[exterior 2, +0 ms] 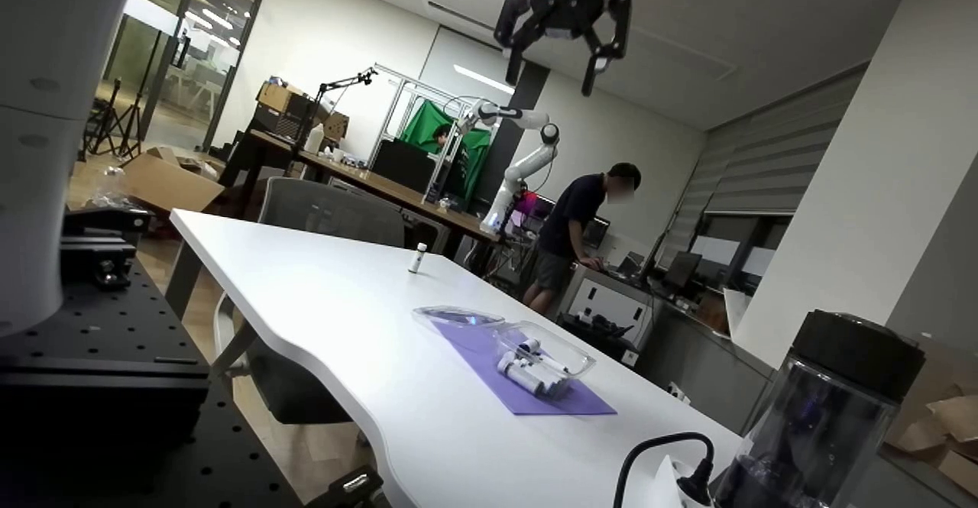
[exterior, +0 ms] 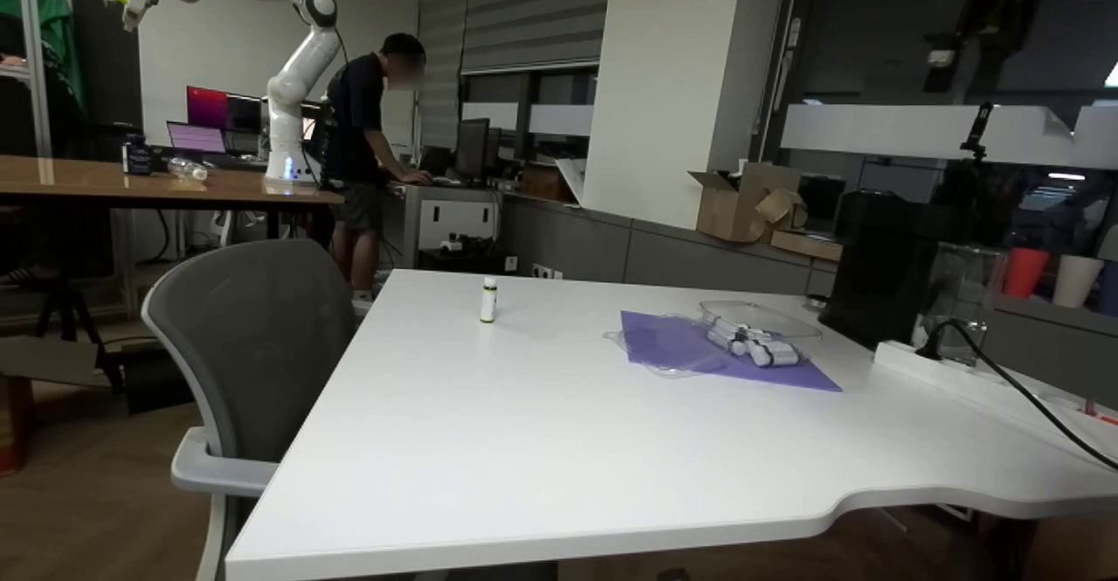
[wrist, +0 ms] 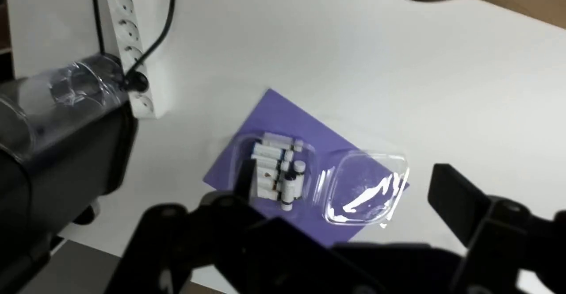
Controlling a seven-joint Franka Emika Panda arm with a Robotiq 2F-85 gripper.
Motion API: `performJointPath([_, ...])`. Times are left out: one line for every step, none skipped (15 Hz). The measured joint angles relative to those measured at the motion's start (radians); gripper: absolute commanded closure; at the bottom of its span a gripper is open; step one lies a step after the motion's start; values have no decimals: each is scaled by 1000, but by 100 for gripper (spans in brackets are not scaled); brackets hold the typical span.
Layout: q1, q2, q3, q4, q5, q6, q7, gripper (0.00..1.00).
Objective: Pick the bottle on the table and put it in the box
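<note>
A small white bottle with a white cap stands upright on the white table in both exterior views (exterior: 488,302) (exterior 2: 417,259). It is out of the wrist view. A clear plastic box lies open on a purple sheet, with several white bottles lying in its tray (wrist: 311,161); it also shows in both exterior views (exterior: 799,317) (exterior 2: 582,361). Its clear lid (wrist: 358,188) is folded out beside the tray. My gripper (exterior 2: 550,86) is open and empty, high above the table. In the wrist view the fingers (wrist: 342,177) are wide apart, and the left one partly covers the tray.
The purple sheet (wrist: 283,108) lies under the box. A white power strip (wrist: 128,31) with black cables, and a clear jar with a black part (exterior 2: 821,409), stand at one table end. A grey chair (exterior: 253,345) is beside the table. A person (exterior: 358,127) stands in the background.
</note>
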Motion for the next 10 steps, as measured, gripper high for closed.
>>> performJointPath([31, 59, 3, 11, 28, 52, -13, 0])
performJointPath([60, 123, 7, 25, 59, 100, -26, 0])
performJointPath([87, 186, 14, 44, 91, 142, -41, 0])
performJointPath([111, 250, 26, 68, 122, 178, -56, 0])
performJointPath([131, 313, 42, 95, 149, 212, -68, 0])
performJointPath([141, 373, 68, 124, 155, 257, -58, 0])
performJointPath([142, 428, 95, 151, 155, 294, -41, 0])
performJointPath([142, 468, 112, 172, 155, 310, -30, 0])
performJointPath([142, 493, 118, 188, 155, 314, -27, 0])
performJointPath([141, 502, 118, 196, 155, 315, -27, 0])
